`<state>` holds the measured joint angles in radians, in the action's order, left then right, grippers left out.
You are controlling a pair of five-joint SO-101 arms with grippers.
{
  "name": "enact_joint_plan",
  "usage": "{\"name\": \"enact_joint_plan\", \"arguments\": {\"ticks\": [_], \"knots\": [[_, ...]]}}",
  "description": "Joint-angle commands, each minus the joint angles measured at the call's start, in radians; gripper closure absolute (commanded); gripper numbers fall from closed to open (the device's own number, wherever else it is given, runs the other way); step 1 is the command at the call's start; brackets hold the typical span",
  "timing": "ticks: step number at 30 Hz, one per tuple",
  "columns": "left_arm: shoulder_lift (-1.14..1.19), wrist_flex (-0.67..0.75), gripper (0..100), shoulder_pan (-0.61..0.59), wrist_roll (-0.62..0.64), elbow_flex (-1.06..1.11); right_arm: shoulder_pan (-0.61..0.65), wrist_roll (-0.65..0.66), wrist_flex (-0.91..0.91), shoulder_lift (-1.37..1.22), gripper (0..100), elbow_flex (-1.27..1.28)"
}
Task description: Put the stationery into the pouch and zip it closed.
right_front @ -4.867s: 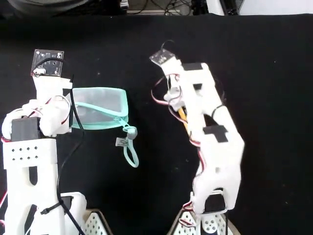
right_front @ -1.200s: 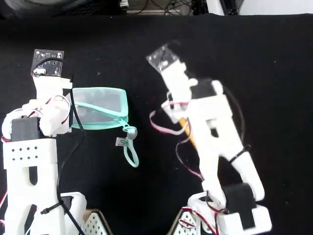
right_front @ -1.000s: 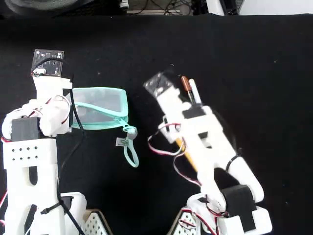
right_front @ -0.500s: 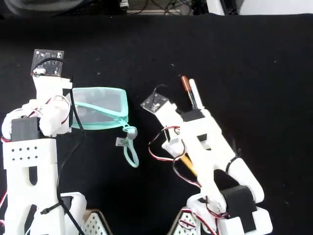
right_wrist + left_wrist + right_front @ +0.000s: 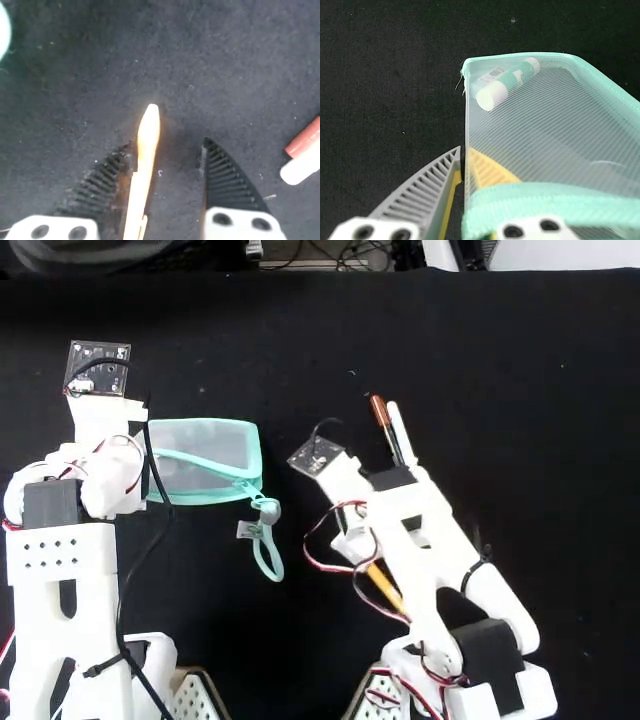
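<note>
The pouch (image 5: pixel 205 462), clear mesh with teal trim, lies on the black desk (image 5: pixel 520 360) just beside the left arm. Its teal strap (image 5: pixel 266 545) trails off the corner that faces the right arm.

In the left wrist view the left fingers (image 5: pixel 427 197) are closed on the pouch's edge. The grey finger is outside the mesh and the yellow one shows through it. A white-and-green tube (image 5: pixel 505 82) lies inside the pouch, in the far corner against the teal seam. Whether the zip is open cannot be told.

The right arm stands over the desk, apart from the strap. In the right wrist view the right fingers (image 5: pixel 227 175) are spread apart and grip nothing. An orange pen (image 5: pixel 145 150) runs along the inner side of one finger, and its rounded tip reaches past that fingertip. The other finger is well apart from the pen, with bare desk between them. From above, a short length of the orange pen shows beneath the right arm.

A brown pen (image 5: pixel 380 418) and a white pen (image 5: pixel 399 432) lie side by side, touching, on the desk just beyond the right arm and well apart from the pouch. Their ends also show at the edge of the right wrist view, near the free finger but not touching it.
</note>
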<state>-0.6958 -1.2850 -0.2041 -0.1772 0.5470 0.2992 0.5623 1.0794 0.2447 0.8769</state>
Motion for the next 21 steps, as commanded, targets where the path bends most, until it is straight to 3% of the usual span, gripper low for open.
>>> {"name": "enact_joint_plan", "arguments": {"ticks": [1, 5, 11, 15, 21], "knots": [[0.009, 0.011, 97, -0.005, -0.006, 0.002, 0.072, -0.002, 0.002, -0.005, 79.7, -0.001], [0.009, 0.011, 97, -0.005, -0.006, 0.002, 0.098, -0.003, -0.043, -0.113, 79.7, -0.021], [0.009, 0.011, 97, -0.005, -0.006, 0.002, 0.034, -0.002, -0.08, -0.22, 80.5, -0.077], [0.009, 0.011, 97, -0.005, -0.006, 0.002, 0.0, 0.006, -0.08, -0.223, 97.6, -0.088], [0.009, 0.011, 97, -0.005, -0.006, 0.002, 0.005, 0.003, -0.071, -0.179, 98.6, -0.09]]}}
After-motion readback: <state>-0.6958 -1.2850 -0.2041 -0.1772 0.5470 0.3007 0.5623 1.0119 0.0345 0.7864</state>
